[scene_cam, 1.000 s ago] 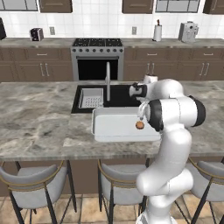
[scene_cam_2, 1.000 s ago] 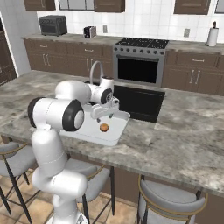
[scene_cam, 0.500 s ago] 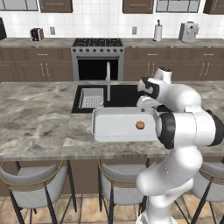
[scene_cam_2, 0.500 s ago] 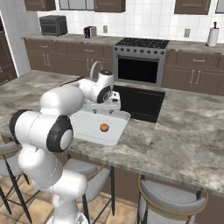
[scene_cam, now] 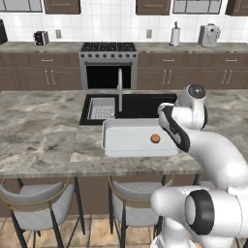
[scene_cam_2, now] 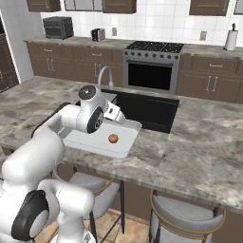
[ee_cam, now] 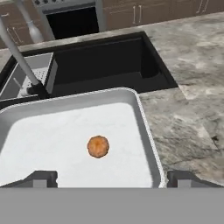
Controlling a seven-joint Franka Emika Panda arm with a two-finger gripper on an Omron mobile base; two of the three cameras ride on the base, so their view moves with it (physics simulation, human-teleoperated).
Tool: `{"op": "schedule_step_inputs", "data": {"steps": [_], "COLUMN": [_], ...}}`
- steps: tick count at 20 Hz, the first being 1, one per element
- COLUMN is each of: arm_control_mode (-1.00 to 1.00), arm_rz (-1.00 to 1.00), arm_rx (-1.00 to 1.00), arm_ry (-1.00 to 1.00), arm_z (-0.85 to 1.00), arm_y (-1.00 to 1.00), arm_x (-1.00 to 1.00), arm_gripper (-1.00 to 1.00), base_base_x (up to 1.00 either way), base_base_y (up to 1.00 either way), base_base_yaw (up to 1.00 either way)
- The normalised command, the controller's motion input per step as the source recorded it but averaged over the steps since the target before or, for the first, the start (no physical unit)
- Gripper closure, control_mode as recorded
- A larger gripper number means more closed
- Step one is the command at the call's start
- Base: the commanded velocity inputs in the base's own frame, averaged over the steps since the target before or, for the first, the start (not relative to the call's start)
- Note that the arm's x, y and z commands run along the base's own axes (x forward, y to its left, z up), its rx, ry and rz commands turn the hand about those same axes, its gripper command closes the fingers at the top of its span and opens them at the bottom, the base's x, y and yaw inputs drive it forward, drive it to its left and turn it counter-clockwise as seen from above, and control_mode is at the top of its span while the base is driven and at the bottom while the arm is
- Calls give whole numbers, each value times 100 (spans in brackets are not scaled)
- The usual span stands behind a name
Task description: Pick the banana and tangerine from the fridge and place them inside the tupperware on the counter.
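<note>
Tangerine (ee_cam: 98,146) in tupperware (ee_cam: 146,127), sink (ee_cam: 100,65) behind

Even, bright rendered light, faint soft shadows, no glare, slightly soft focus throughout.

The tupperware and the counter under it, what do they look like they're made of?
The tupperware looks like matte white plastic: smooth, uniform, with rounded corners and a low rim. The counter looks like polished marbled stone, grey-beige with darker veins. Both are rendered, so this rests on looks alone.

Glossy white rounded arm segments, dark joint rings — small dark gripper (ee_cam: 106,177) tips
</note>
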Motion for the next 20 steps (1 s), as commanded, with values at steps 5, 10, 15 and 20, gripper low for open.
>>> {"op": "schedule_step_inputs", "data": {"steps": [5, 10, 15, 20], "arm_control_mode": [-100, -100, -100, -100], "arm_rz": [-27, 9, 26, 13], "arm_rx": [7, 13, 12, 0], "arm_ry": [-23, -3, 0, 0], "arm_z": [64, 46, 46, 34], "arm_y": [6, 10, 12, 32], "arm_x": [-74, -85, -89, -70], "arm_gripper": [-100, -100, -100, -100], "base_base_x": [0, 0, 0, 0], "base_base_y": [0, 0, 0, 0], "base_base_yaw": [0, 0, 0, 0]}}
